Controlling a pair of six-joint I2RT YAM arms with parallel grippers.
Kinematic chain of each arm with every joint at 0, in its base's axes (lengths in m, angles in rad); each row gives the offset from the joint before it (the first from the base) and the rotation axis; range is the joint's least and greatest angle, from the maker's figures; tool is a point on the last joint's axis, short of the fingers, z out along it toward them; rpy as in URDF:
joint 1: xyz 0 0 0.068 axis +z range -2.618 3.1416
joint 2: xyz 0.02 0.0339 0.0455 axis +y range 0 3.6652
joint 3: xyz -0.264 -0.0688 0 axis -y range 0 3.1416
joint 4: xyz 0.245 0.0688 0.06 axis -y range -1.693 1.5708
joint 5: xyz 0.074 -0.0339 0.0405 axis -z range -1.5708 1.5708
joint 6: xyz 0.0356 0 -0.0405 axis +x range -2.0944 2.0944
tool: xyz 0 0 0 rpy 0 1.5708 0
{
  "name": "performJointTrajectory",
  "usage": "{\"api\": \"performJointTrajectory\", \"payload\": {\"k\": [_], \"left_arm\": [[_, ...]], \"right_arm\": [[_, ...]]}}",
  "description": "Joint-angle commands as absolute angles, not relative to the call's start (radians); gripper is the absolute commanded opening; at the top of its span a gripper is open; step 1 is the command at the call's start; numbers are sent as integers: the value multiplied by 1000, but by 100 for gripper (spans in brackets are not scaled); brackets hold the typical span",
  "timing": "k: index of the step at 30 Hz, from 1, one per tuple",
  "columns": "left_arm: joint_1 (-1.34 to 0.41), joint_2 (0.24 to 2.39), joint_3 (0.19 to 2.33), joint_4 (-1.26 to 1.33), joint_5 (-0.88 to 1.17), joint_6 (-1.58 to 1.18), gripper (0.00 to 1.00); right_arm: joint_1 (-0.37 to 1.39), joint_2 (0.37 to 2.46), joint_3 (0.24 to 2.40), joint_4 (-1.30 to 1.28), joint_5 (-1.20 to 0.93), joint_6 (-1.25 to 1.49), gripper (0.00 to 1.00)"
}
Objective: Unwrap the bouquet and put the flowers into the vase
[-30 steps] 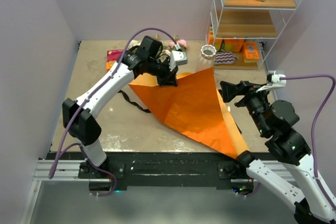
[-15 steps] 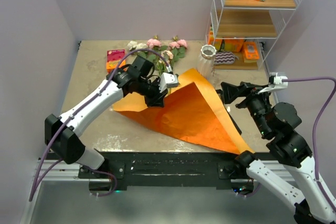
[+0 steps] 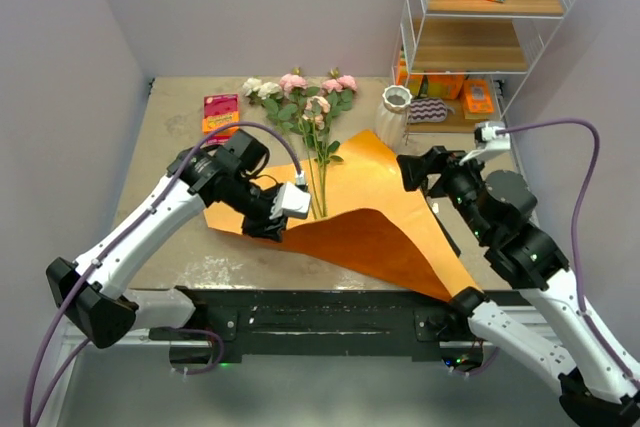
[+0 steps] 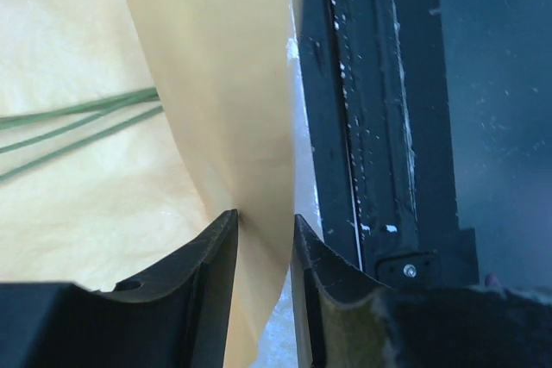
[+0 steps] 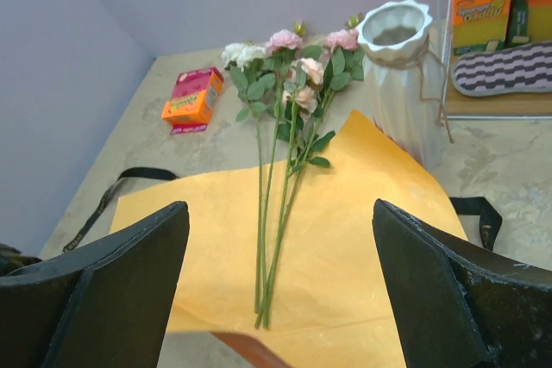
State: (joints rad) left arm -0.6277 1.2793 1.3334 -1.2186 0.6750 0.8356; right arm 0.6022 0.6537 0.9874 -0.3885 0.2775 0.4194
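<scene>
Firstly, the left gripper (image 4: 261, 234) has its jaws slightly parted around an upturned fold of the orange paper (image 3: 370, 227) near the worktop's (image 3: 180, 137) front edge. The flowers (image 3: 315, 127) lie loose, blooms toward the far edge, stems on the paper. The vase (image 3: 394, 112) stands upright just right of them. The right gripper (image 3: 414, 171) hovers spread wide, empty.

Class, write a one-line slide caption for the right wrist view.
Loose roses rest partly on the orange paper beside the white vase, framed by the open right gripper.

Bright, even light; soft shadows
</scene>
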Motion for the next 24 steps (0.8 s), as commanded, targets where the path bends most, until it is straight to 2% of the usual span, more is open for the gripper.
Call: {"api": "performJointTrajectory", "payload": {"k": [1,7,9,10,12,13,15,16,19,24], "left_arm": [[-623,1210,1287,-1318,724,949,36],[-623,1097,1289,-1316,696,973,34],[-623,1080,1304,-1309,689,959,36],[-623,1066,1310,-1295,669,941,41],[-624,1054,1339,-1249,632,868,43],[-624,1042,1354,-1241,618,859,51],[-623,1028,1399,-1197,592,809,57],[-623,1013,1417,-1180,568,792,67],[-624,1025,1505,-1098,517,686,85],[-608,1077,1583,-870,384,448,88]], "right_arm": [[606,725,974,-310,215,443,90],[609,877,954,-235,131,451,88],[617,923,945,-215,103,456,87],[623,934,940,-195,95,459,87],[673,954,924,-184,109,460,85],[698,971,919,-180,118,460,85],[791,986,904,-183,167,469,85],[825,1003,897,-181,181,474,85],[955,1029,879,-189,250,500,85],[1092,1023,841,-202,305,555,85]]}}
